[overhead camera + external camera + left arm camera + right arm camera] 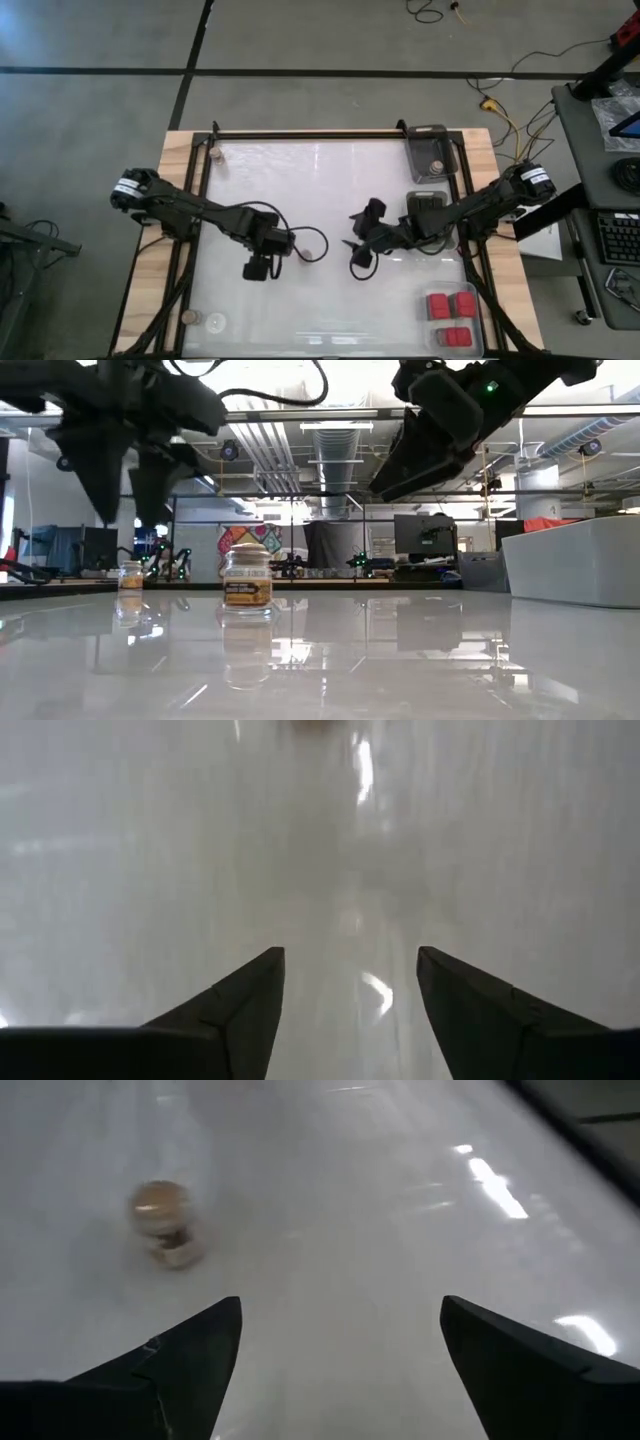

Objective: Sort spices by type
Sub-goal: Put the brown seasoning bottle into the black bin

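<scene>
Two dark arms reach over a glossy white worktop (pixel 300 200) with a pale wood border. The left tool (pixel 257 268) hangs above bare surface left of centre; its two wedge-shaped fingers (pixel 240 1010) stand moderately apart with nothing between them. The right tool (pixel 360 262) hangs near the centre, its fingers (pixel 190 1355) spread wide and empty.

Three red rectangular blocks (pixel 452 315) lie together in a clear plastic tray (pixel 478 335) at the near right corner. One small round jar (pixel 435 166) sits in a dark tray (pixel 418 150) at the far right corner. Another round jar (pixel 214 154) stands at the far left corner of the worktop, and one more (pixel 201 321) stands beside a flat, pale round disc at the near left corner. In the low view the nearer jar (pixel 247 577) shows clear glass sides, a brownish band and a pale rounded lid; a second jar (pixel 131 575) stands farther back. The right wrist view shows one jar (pixel 165 1223) standing upright on the worktop, well ahead of the fingers.
</scene>
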{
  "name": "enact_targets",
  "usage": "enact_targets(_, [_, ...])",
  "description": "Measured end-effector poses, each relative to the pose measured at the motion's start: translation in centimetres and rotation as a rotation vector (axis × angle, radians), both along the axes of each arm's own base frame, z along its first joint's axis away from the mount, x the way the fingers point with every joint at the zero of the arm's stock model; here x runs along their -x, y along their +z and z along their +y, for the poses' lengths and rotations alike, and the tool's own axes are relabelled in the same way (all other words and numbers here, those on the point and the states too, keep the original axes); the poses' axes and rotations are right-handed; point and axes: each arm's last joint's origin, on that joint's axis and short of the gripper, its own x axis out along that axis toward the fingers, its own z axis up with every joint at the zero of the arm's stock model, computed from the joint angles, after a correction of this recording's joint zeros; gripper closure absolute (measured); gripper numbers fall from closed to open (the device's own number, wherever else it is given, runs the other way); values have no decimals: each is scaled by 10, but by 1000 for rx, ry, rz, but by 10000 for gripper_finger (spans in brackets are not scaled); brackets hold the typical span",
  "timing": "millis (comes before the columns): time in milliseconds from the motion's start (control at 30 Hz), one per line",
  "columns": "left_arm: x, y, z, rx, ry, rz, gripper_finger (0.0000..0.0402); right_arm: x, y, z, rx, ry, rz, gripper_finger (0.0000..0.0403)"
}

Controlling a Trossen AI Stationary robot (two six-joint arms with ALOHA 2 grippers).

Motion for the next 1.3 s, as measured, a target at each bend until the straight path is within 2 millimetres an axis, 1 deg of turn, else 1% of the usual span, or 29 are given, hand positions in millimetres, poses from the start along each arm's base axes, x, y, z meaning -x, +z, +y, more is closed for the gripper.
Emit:
enact_targets(100, [-1,-7,0,33,14,-115,187,-7,-3,6,-38,99,-23,77])
enact_targets(167, [2,-12,1,54,38,-198,190,-12,-5,14,-45,161,-56,78])
enact_targets(233, [8,-16,3,64,67,-280,192,-19,-4,22,-46,194,-53,75])
enact_targets(333, [22,-25,7,78,106,-378,194,-33,3,28,-48,183,14,65])
enact_targets(400, [32,-34,10,89,137,-439,194,-47,9,32,-43,164,67,59])
enact_targets(467, [39,-40,10,131,152,-543,194,-58,11,35,-28,159,129,54])
enact_targets(567, [48,-48,7,207,143,-711,194,-79,19,42,-29,161,145,49])
enact_targets(700, [60,-63,6,254,126,-825,194,-102,23,48,-48,170,186,50])
enact_targets(833, [66,-75,10,223,134,-891,194,-122,23,46,-47,154,218,50])
enact_targets(900, [69,-79,13,177,137,-924,194,-132,22,38,-62,156,234,50])
enact_targets(1033, [67,-81,17,112,158,-1031,194,-151,15,22,-135,182,265,50])
enact_targets(1100, [67,-81,17,105,139,-1055,194,-156,11,19,-130,216,295,52])
enact_targets(1300, [69,-84,19,97,177,-1061,194,-165,-1,21,-129,231,333,60])
